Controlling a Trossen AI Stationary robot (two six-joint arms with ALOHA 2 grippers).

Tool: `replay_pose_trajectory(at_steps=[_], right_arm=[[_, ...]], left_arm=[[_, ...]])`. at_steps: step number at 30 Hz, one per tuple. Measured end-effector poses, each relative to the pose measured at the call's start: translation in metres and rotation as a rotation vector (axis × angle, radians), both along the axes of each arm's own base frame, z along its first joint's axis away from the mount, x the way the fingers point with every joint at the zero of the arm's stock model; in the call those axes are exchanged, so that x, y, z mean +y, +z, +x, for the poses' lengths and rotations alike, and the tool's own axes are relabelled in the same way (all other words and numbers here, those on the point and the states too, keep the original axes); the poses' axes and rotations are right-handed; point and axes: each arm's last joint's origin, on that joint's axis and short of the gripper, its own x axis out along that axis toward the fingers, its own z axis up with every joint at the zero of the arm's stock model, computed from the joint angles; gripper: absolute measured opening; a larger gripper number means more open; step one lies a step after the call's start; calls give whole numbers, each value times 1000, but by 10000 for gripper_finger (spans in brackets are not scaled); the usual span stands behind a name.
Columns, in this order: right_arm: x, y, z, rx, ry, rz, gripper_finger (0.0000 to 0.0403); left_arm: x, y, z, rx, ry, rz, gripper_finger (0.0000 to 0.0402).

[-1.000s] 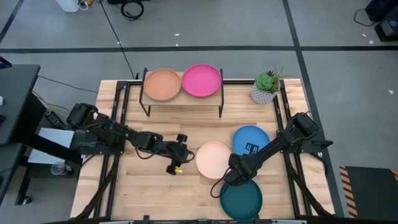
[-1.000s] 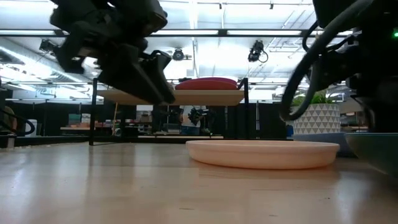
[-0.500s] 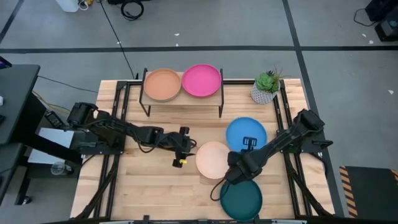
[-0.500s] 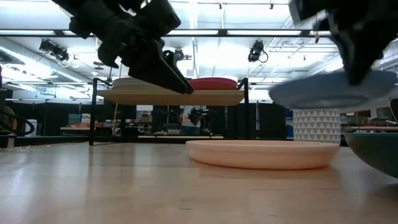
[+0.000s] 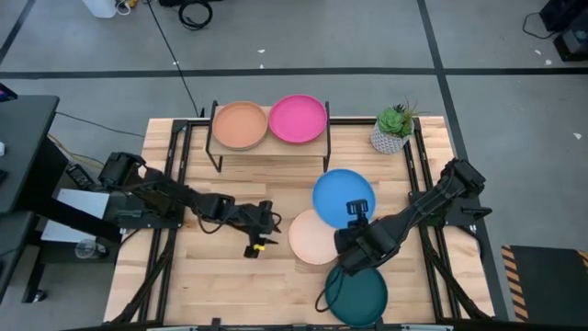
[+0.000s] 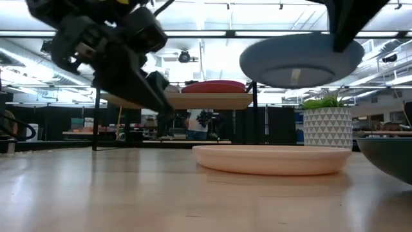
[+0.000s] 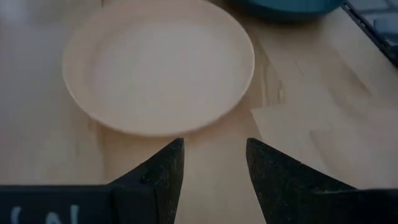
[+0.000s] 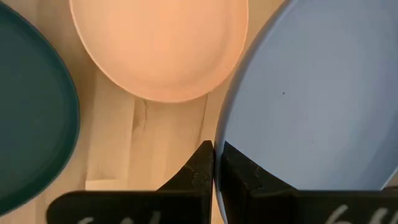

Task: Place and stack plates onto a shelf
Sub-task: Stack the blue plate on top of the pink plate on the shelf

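My right gripper [image 5: 353, 219] is shut on the blue plate [image 5: 342, 195], which hangs in the air above the table; the low view shows the blue plate [image 6: 299, 59] well above the peach plate [image 6: 271, 158]. The peach plate [image 5: 314, 236] and the dark teal plate [image 5: 356, 294] lie flat on the table. The orange plate [image 5: 240, 124] and the magenta plate [image 5: 298, 119] lie side by side on the shelf [image 5: 268, 148]. My left gripper [image 5: 271, 228] is open and empty just left of the peach plate [image 7: 158, 62]. My right gripper pinches the blue plate's rim [image 8: 219, 138] between its two fingers [image 8: 200, 167], at the plate's near edge. The fingers come from the table's near right side, pointing mostly down. The plate is lifted clear of the table and sits roughly level, partly over the peach plate's far edge.
A potted plant [image 5: 393, 129] in a white patterned pot stands at the far right, beside the shelf. Bare wooden tabletop [image 5: 211, 285] lies at the near left and between the shelf and the plates.
My right gripper has lifted the blue plate off the table and carried it up and toward the table's left, so that it now overlaps the peach plate's far edge. My left gripper has swung toward the peach plate and back again, staying open.
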Motion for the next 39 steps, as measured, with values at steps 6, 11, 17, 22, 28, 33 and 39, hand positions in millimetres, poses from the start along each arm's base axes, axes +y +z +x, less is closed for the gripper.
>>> replay_pose_trajectory(at_steps=[6, 11, 17, 22, 28, 33, 39], right_arm=[[0, 16, 12, -38, 165, -10, 22], [-13, 27, 26, -48, 271, -36, 22], [-38, 48, 42, -67, 344, -104, 22], [-78, 59, 57, -48, 350, -167, 22], [-141, 73, 76, -80, 316, -185, 22], [-198, 77, 85, -126, 291, -182, 22], [-254, 79, 81, -185, 245, -131, 22]], left_arm=[[-17, -5, -10, 17, -10, -75, 180], [-36, 2, -12, -53, -45, -118, 180], [-47, 13, -25, -82, 35, -29, 180], [-41, 29, -35, -97, 103, 33, 180], [-29, 46, -44, -129, 154, 86, 180], [-20, 38, -48, -182, 181, 82, 180], [-2, 22, -63, -204, 256, 24, 180]])
